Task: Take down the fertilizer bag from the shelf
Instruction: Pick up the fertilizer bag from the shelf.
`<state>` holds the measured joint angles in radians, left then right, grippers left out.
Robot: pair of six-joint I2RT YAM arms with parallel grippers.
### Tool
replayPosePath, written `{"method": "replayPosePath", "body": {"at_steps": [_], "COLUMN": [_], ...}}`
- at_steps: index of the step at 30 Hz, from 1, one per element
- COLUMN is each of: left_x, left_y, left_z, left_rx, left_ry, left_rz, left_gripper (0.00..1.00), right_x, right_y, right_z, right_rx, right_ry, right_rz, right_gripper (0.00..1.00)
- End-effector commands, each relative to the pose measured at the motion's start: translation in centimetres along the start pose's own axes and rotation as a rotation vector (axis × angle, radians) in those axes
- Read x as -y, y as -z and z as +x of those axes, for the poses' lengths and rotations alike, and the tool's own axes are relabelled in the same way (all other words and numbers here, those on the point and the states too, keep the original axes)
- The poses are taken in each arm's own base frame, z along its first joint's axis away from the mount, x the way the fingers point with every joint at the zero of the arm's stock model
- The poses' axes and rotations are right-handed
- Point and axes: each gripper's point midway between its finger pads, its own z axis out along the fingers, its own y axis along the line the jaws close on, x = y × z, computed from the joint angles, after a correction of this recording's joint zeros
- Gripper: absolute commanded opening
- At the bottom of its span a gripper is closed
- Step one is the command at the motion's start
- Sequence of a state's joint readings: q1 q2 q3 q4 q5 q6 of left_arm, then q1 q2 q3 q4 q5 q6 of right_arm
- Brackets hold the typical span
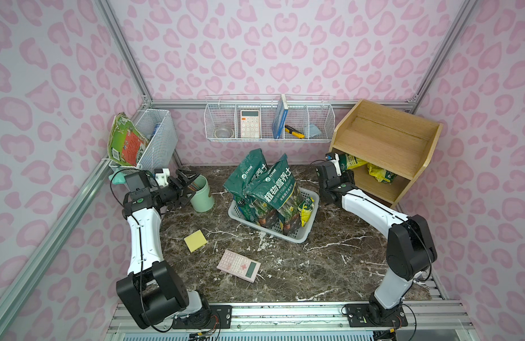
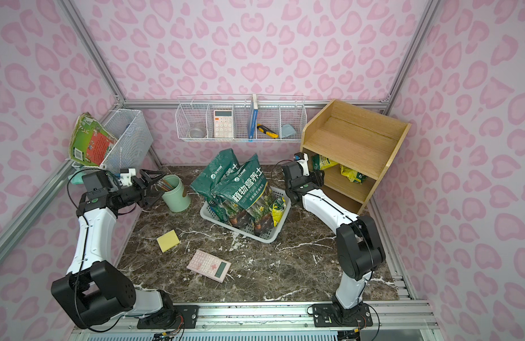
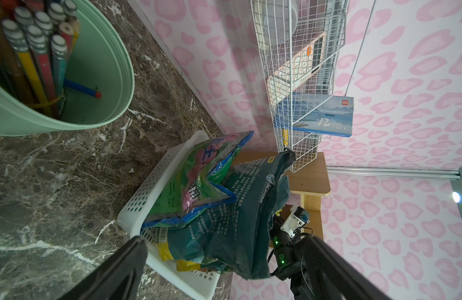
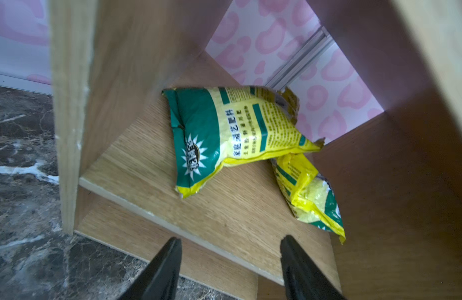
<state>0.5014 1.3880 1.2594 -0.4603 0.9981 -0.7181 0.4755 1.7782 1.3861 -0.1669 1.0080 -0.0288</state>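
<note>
The light-wood stepped shelf (image 1: pixel 385 147) (image 2: pixel 353 138) stands at the back right. On its middle board lie two yellow-and-green fertilizer bags. One (image 1: pixel 354 161) (image 4: pixel 232 135) rests near the shelf's left side panel. The other (image 1: pixel 381 174) (image 4: pixel 308 192) lies further right, with its top folded over. My right gripper (image 4: pixel 231 240) is open just in front of that board's edge, short of both bags, with nothing between its fingers. My left gripper (image 1: pixel 186 186) (image 3: pixel 226 241) is open and empty beside a mint cup, far from the shelf.
A white perforated basket (image 1: pixel 302 233) at the table's middle holds tall dark-green soil bags and a small yellow bag. The mint cup of pencils (image 1: pixel 202 195), a yellow sticky pad (image 1: pixel 195 240) and a pink calculator (image 1: pixel 239 265) sit on the marble. White wire baskets (image 1: pixel 270 121) hang on the back wall.
</note>
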Motion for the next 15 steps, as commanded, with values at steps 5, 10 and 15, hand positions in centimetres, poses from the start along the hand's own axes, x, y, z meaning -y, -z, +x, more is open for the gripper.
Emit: {"method": "replayPosePath", "body": {"at_steps": [5, 10, 15], "left_x": [-0.2, -0.3, -0.3], "left_y": [0.6, 0.8, 0.8], "left_z": [-0.9, -1.2, -1.1], "left_rx": [0.019, 0.028, 0.029], "left_ry": [0.013, 0.02, 0.019], "left_rz": [0.023, 0.028, 0.027], "left_gripper": [0.99, 0.99, 0.99], "right_x": [0.4, -0.1, -1.3], "right_y": [-2.6, -2.8, -1.3], "right_z": [0.0, 0.0, -0.6], "right_rx": [-0.047, -0.056, -0.009], "right_ry": [0.001, -0.026, -0.01], "right_rz": [0.006, -0.075, -0.145], "right_gripper": [0.58, 0.6, 0.64]}}
